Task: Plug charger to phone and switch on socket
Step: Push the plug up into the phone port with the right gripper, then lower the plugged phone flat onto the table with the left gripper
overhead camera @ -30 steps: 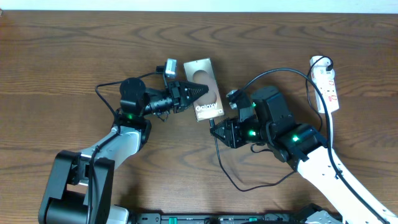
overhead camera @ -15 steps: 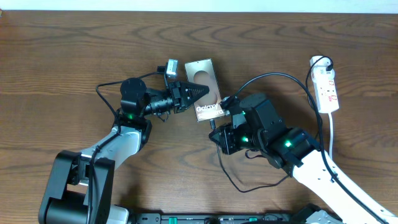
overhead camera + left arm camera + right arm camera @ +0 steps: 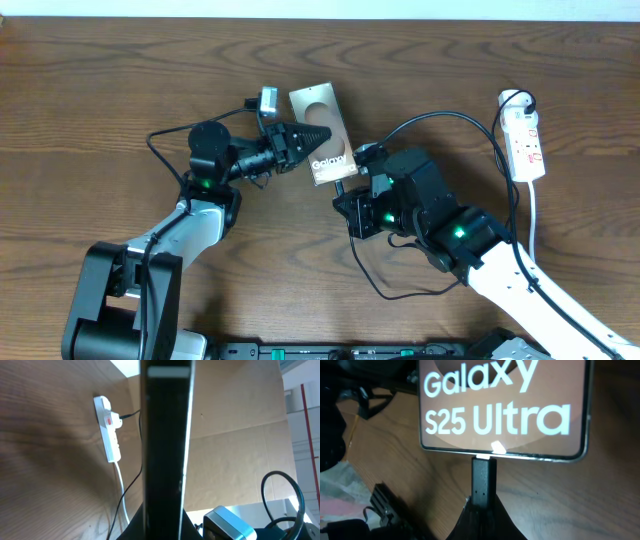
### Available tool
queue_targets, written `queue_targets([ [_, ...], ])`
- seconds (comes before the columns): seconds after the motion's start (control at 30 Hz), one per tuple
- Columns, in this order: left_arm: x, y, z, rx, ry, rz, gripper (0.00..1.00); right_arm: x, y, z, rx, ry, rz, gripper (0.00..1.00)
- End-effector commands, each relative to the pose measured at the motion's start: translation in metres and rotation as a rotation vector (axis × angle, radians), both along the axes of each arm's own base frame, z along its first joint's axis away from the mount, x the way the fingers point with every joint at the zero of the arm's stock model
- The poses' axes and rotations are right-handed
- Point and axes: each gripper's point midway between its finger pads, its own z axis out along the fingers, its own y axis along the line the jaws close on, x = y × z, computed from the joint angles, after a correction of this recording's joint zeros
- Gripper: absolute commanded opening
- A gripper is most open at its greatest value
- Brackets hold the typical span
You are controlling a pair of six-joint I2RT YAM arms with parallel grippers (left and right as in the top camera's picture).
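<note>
So the phone (image 3: 338, 160) is found around the middle of the desk (image 3: 90, 80), a bit toward the far edge, with the left tool (image 3: 318, 134) clamped shut across it. In the left wrist view it's only seen edge-on, as a dark upright slab (image 3: 165, 450). It's lifted clear of the desk

The right tool (image 3: 347, 198) is placed just off the phone's lower short edge, closed on the connector tip (image 3: 484, 477) of the charger (image 3: 440, 118). In the right wrist view that tip is pressed right up against the edge below the "Galaxy S25 Ultra" lettering (image 3: 497, 402). How far it's seated can't be made out, since a bright glint sits on the joint

The socket (image 3: 524, 135) is laid well apart by the right edge of the desk, with the black plug (image 3: 522, 100) stuck in its far end and its white cord (image 3: 532, 215) trailing toward the near edge. The thin cable is arched between the two, and part of it is hidden under the right arm
</note>
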Motion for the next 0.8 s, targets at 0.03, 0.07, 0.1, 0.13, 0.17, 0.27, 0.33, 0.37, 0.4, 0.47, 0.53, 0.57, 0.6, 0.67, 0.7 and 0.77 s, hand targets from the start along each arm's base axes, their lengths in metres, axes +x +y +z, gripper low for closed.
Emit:
queue_targets([
  [0.03,-0.030,-0.015,0.006,0.002,-0.047,-0.164,0.07,0.032,0.006,0.040,0.075,-0.166,-0.067,0.01],
  [0.07,-0.032,-0.016,0.006,0.002,-0.047,-0.173,0.07,0.035,0.008,0.046,0.095,-0.185,-0.073,0.01],
  [0.1,-0.033,-0.016,0.006,0.002,-0.047,-0.181,0.07,0.038,0.009,0.051,0.115,-0.197,-0.080,0.04],
  [0.13,-0.034,-0.016,0.006,0.002,-0.047,-0.187,0.07,0.039,0.010,0.054,0.125,-0.202,-0.083,0.08],
  [0.17,-0.034,-0.016,0.006,0.002,-0.048,-0.187,0.08,0.039,0.010,0.053,0.124,-0.200,-0.083,0.14],
  [0.27,-0.032,-0.016,0.006,0.011,-0.082,-0.175,0.07,0.030,0.006,0.038,0.083,-0.139,-0.074,0.30],
  [0.33,-0.031,-0.016,0.006,0.019,-0.108,-0.167,0.07,0.019,0.002,0.024,0.047,-0.072,-0.057,0.39],
  [0.37,-0.030,-0.015,0.005,0.023,-0.110,-0.159,0.07,0.011,0.000,0.017,0.029,-0.032,-0.045,0.45],
  [0.4,-0.028,-0.015,0.003,0.029,-0.107,-0.152,0.07,0.006,-0.002,0.012,0.014,-0.002,-0.038,0.50],
  [0.47,-0.026,-0.015,-0.003,0.048,-0.110,-0.140,0.08,-0.005,-0.007,0.001,-0.017,0.057,-0.026,0.60],
  [0.53,-0.026,-0.015,-0.008,0.070,-0.132,-0.141,0.07,-0.012,-0.012,-0.005,-0.045,0.088,-0.022,0.69],
  [0.57,-0.025,-0.015,-0.010,0.079,-0.140,-0.139,0.07,-0.015,-0.015,-0.005,-0.054,0.093,-0.017,0.73],
  [0.6,-0.024,-0.014,-0.011,0.086,-0.143,-0.136,0.07,-0.017,-0.016,-0.004,-0.056,0.093,-0.018,0.77],
  [0.67,-0.022,-0.016,-0.015,0.112,-0.149,-0.141,0.07,-0.019,-0.022,0.006,-0.042,0.075,-0.027,0.84],
  [0.7,-0.021,-0.017,-0.018,0.130,-0.147,-0.144,0.07,-0.019,-0.025,0.012,-0.031,0.060,-0.033,0.85],
  [0.77,-0.019,-0.018,-0.028,0.178,-0.140,-0.152,0.07,-0.020,-0.030,0.026,-0.006,0.023,-0.046,0.88],
])
